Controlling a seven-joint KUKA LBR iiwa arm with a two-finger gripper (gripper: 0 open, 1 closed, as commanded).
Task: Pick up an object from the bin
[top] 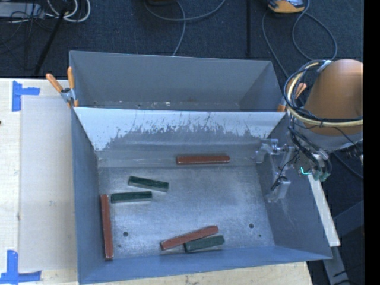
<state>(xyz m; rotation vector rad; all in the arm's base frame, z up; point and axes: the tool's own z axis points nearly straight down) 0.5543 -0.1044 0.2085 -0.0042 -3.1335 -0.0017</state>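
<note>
**Grey metal bin (178, 88): gripper (279, 183) by the right wall, nothing picked yet**

Gripper hangs low beside the right wall, over bare floor. Jaws: apart or together, cannot tell; nothing seen between them. Nearest candidates are the back brown bar (202, 159), lying alone, and the front brown bar (190, 237), which touches a dark green bar (204, 244). Judgement: the lone back bar is the best choice, clear on both long sides. Set the jaws across its narrow width and come down at its middle.

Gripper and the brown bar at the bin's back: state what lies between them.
Camera view: only bare bin floor separates the gripper from the brown bar.
</note>
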